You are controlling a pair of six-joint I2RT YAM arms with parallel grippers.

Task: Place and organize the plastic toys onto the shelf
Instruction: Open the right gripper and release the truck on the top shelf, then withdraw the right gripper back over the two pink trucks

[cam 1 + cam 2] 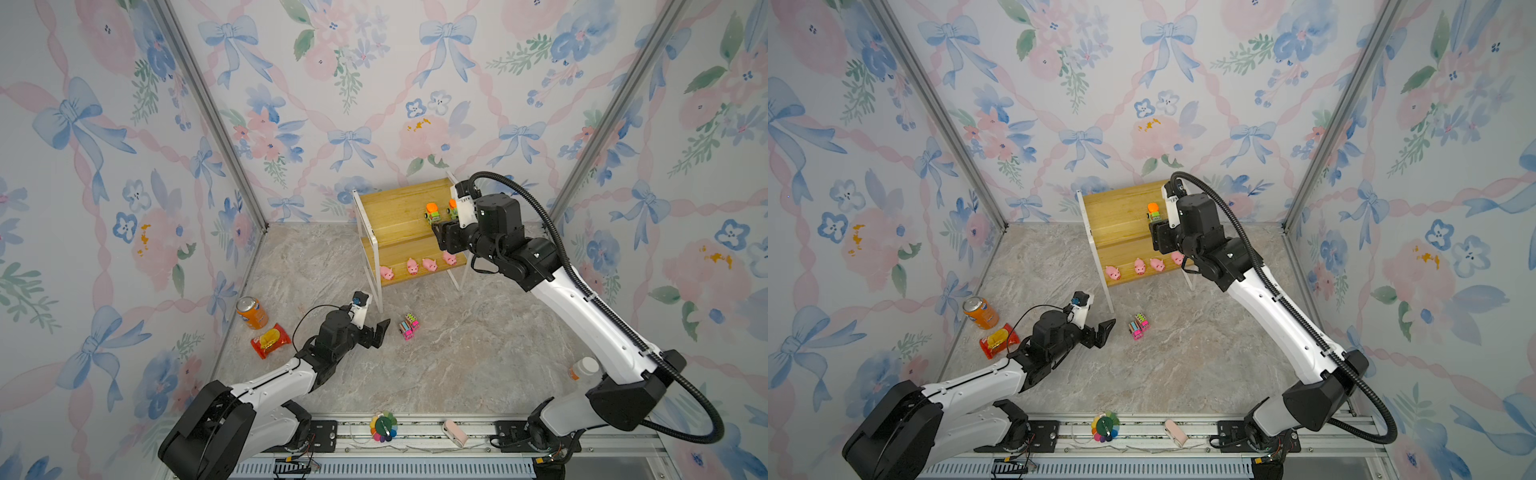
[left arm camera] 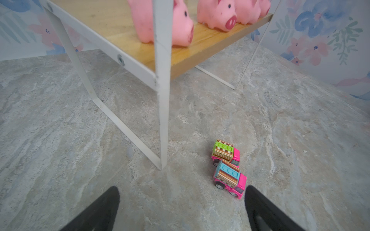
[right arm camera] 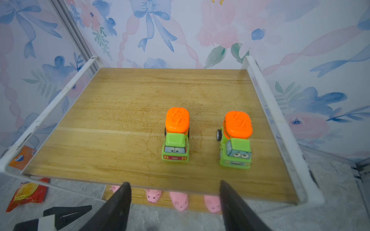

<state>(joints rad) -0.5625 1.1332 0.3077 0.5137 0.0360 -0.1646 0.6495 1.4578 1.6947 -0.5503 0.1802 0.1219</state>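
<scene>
The shelf [image 1: 399, 220] stands at the back of the floor. Two green trucks with orange tops [image 3: 176, 138] [image 3: 235, 142] sit side by side on its upper board. Several pink pigs [image 1: 412, 266] line its lower board's front edge. My right gripper [image 3: 174, 183] hangs open and empty just in front of the upper board, a little back from the nearer green truck [image 1: 432, 212]. Two pink trucks with striped tops [image 2: 226, 153] [image 2: 230, 179] lie together on the floor near the shelf's front leg. My left gripper [image 2: 181, 188] is open, low over the floor, with the nearer pink truck beside one finger.
An orange soda can [image 1: 251, 312] and a red snack packet [image 1: 270, 340] lie by the left wall behind my left arm. A white bottle [image 1: 584, 368] stands behind my right arm. A colourful disc [image 1: 383, 426] and a pink piece [image 1: 454, 432] rest on the front rail.
</scene>
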